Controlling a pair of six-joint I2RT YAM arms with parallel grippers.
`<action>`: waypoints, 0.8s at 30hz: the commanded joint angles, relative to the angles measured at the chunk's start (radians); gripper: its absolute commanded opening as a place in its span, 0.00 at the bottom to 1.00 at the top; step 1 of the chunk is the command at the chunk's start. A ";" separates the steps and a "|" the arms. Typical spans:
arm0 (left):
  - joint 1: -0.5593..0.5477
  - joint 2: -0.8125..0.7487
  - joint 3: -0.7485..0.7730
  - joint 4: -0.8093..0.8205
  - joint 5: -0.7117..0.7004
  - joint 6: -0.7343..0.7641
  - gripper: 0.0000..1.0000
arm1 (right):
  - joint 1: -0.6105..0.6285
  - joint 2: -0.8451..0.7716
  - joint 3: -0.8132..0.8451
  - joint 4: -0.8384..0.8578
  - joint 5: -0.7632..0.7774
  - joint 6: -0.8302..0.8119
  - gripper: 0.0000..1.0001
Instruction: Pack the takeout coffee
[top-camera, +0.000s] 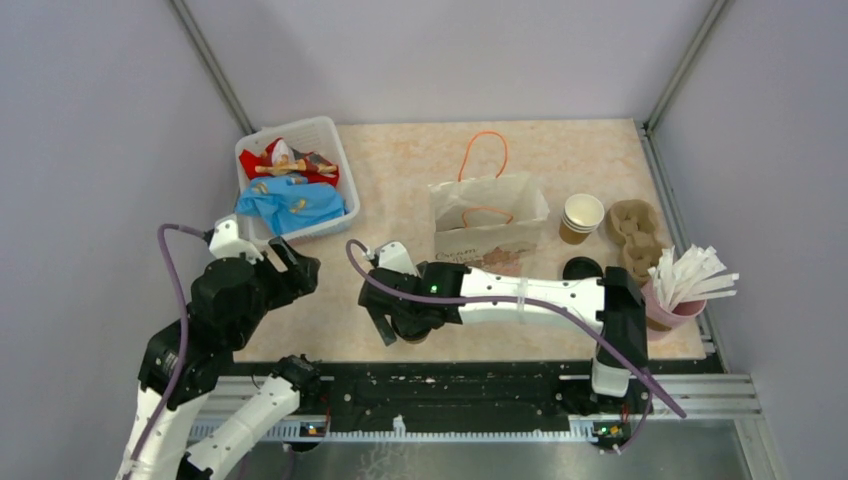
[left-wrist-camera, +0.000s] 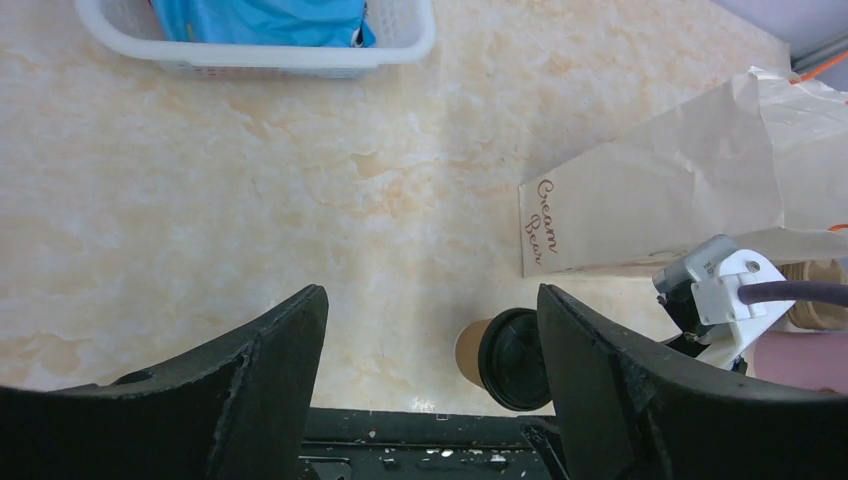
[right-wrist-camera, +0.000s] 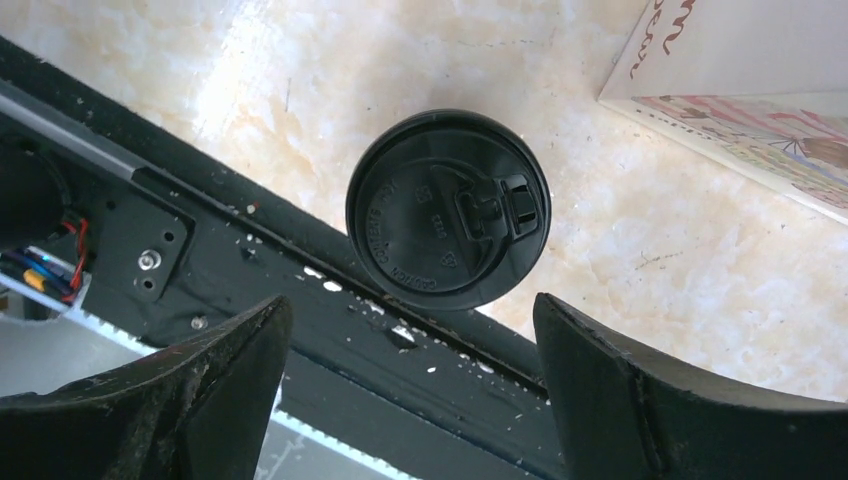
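One brown paper cup (left-wrist-camera: 470, 350), capped with its black lid (right-wrist-camera: 448, 208), stands upright at six o'clock by the bench (top-camera: 400, 180) edge. The second cup (top-camera: 582, 215) stands open at three o'clock, with a loose lid (top-camera: 582, 268) lying flat just beside it, on its six o'clock side.

Lidded cup (left-wrist-camera: 512, 360) — edge behind right claw

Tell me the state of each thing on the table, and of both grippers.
Lidded cup, lid on, upright below the right gripper.
Second cup, upright, no lid.
Loose lid, lying flat, on no cup.
Paper bag, standing upright.
Cup tray, empty.
Left gripper, jaws open, holding nothing.
Right gripper, jaws open, holding nothing.
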 joint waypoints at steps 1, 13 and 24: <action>0.001 0.009 0.010 -0.020 -0.052 0.004 0.83 | -0.012 0.038 0.034 0.011 0.033 0.029 0.89; 0.001 0.006 -0.001 0.017 0.002 0.018 0.84 | -0.074 0.070 -0.013 0.061 -0.018 0.008 0.89; 0.000 0.012 -0.010 0.036 0.015 0.032 0.84 | -0.091 0.116 0.002 0.054 -0.038 -0.016 0.88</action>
